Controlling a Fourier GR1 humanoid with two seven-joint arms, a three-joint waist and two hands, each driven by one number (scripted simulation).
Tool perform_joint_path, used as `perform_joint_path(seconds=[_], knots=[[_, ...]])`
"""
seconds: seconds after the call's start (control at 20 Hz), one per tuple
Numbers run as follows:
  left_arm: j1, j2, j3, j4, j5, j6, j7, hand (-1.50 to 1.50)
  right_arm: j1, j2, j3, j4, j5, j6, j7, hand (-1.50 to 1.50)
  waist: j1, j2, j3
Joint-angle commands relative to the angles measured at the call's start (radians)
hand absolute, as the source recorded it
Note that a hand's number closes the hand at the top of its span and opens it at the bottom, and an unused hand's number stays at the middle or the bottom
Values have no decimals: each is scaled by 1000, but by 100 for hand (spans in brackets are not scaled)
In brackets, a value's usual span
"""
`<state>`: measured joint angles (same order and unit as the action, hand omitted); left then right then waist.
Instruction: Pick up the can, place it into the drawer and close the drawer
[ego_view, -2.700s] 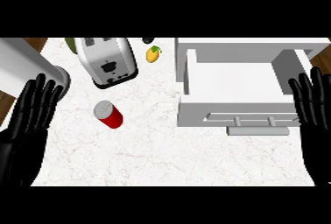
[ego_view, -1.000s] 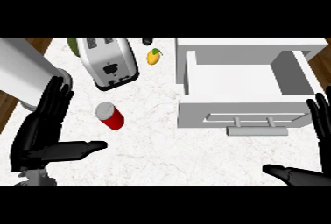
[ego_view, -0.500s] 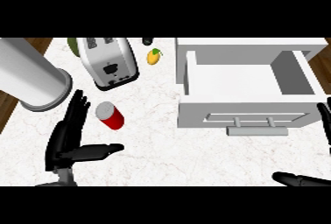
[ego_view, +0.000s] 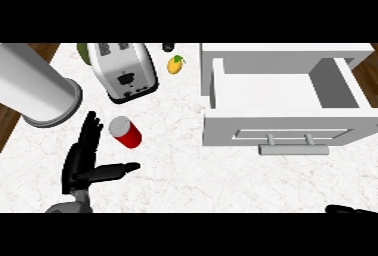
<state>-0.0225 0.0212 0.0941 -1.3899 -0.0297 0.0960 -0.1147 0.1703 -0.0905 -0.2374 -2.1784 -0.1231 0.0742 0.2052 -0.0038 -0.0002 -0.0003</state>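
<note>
One red can (ego_view: 126, 132) standing on white counter (ego_view: 192, 175), just right of L hand (ego_view: 83, 161), L hand spread w/ fingers straight and thumb out, not touching can, open drawer (ego_view: 284, 95) to right, R hand (ego_view: 351, 210) barely seen bottom-right, state can't tell, toaster (ego_view: 125, 71) behind can.

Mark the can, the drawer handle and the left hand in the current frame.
can (ego_view: 127, 133), head view, on its red side.
drawer handle (ego_view: 294, 149), head view, middle of the grey bar.
left hand (ego_view: 81, 161), head view, on the palm, fingers straight beside the can.
</note>
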Motion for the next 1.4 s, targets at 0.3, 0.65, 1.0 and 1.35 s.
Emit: perform_joint_path(seconds=[0.3, 0.65, 1.0, 1.35], knots=[[-144, 1, 30, 295, 14, 43, -115, -150, 15, 2, -23, -43, -6, 33, 31, -150, -1, 0, 0], [-159, 14, 79, 490, 51, 17, -279, -150, -21, -48, -121, -48, -115, 66, 71, -150, -1, 0, 0], [-372, 77, 165, 854, 86, -9, -442, -150, -76, -1, -29, -54, 6, 8, 109, -150, -4, 2, -1], [-479, 135, 202, 1082, 84, -60, -582, -150, -58, -39, -108, -46, -61, 50, 103, -150, -18, 6, -1]])
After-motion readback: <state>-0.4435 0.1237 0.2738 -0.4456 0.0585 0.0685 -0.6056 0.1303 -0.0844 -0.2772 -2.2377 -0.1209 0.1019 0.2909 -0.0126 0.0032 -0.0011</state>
